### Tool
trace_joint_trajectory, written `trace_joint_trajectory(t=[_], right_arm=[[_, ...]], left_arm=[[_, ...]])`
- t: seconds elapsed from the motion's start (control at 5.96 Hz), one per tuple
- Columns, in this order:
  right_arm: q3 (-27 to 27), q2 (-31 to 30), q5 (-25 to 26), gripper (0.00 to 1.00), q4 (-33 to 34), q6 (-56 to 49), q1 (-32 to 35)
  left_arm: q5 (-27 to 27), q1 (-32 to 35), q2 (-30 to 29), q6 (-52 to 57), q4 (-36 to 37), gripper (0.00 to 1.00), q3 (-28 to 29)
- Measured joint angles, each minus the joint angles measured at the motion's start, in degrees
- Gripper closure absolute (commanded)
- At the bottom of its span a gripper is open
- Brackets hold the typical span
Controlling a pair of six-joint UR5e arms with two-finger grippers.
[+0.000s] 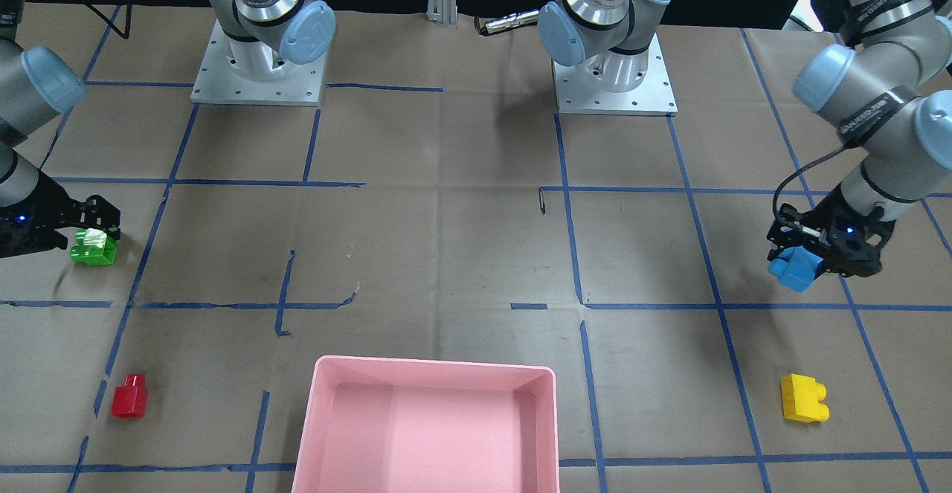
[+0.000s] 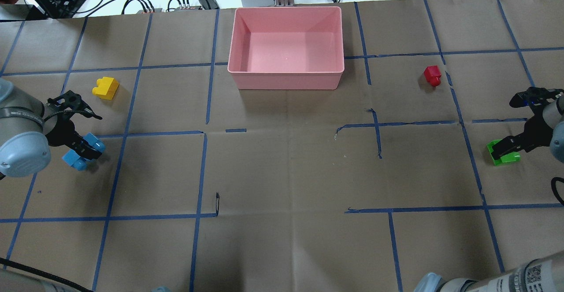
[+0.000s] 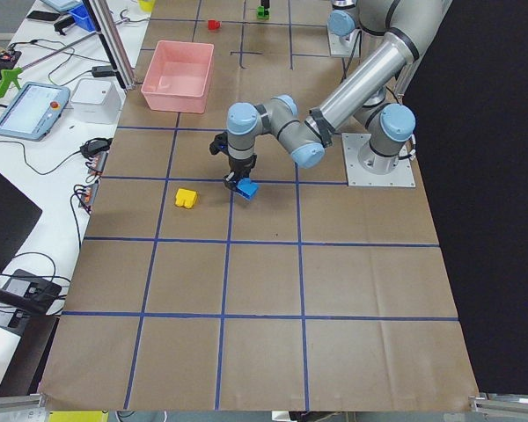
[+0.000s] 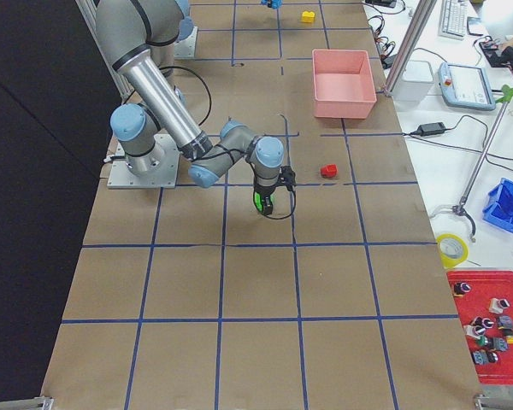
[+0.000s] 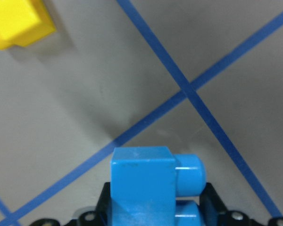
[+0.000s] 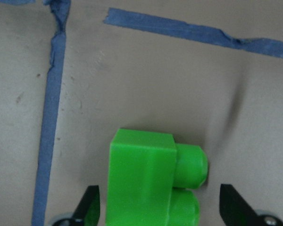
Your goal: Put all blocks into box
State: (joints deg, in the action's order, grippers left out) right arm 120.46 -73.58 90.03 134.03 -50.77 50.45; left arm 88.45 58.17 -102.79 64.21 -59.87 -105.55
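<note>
Pink plastic marks the box [image 2: 286,81], which is set at the far middle edge of the table [image 2: 286,173], on brown paper crossed with blue tape lines [image 2: 202,168]. All four bricks are seen outside it.

On the robot's left side, the light blue brick [image 5: 141,183] is clamped between the fingers of the left gripper [image 5: 155,203], with its studs turned sideways in the wrist view. The brick is lifted clear of the paper. It is held over a crossing of two tape lines. The yellow brick [image 2: 105,87] is found near this gripper, a little farther from the robot, flat on the paper and touched by nothing.

On the robot's right side, the bright green brick [image 6: 146,183] is seen resting on the paper between the fingers of the right gripper [image 6: 160,207]. The fingers [image 6: 90,207] are spread apart, and a narrow gap is shown on each side of the brick in the wrist view, so no contact is made. The studs of this brick are also turned sideways.

The red brick [image 2: 432,75] is seen alone on the paper, between the box and the right gripper and apart from both, beside a tape line.
</note>
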Motion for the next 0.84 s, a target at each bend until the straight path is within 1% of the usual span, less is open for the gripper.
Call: trace_joint_trajectory(t=[0.17, 0.34, 0.5, 0.67, 0.84], right_arm=[[0.0, -0.1, 0.0, 0.64, -0.1, 0.2, 0.0], [-0.2, -0.4, 0.0, 0.78, -0.2, 0.3, 0.0], [-0.4, -0.7, 0.0, 0.82, -0.4, 0.3, 0.0], [-1.0, -1.1, 0.0, 0.91, -0.5, 0.3, 0.0], [-2.3, -1.8, 0.0, 0.93, -1.9, 0.4, 0.0]], left_arm=[[-0.2, 3.0, -0.2, -7.5, -9.0, 1.0, 7.9], [-0.3, 6.9, -1.2, -16.4, -15.0, 1.0, 14.8], [-0.3, 11.1, -3.4, -25.0, -18.2, 1.0, 20.5], [-0.4, 15.5, -6.7, -33.9, -20.3, 1.0, 26.2], [-1.1, 19.9, -10.3, -41.9, -22.4, 1.0, 32.2]])
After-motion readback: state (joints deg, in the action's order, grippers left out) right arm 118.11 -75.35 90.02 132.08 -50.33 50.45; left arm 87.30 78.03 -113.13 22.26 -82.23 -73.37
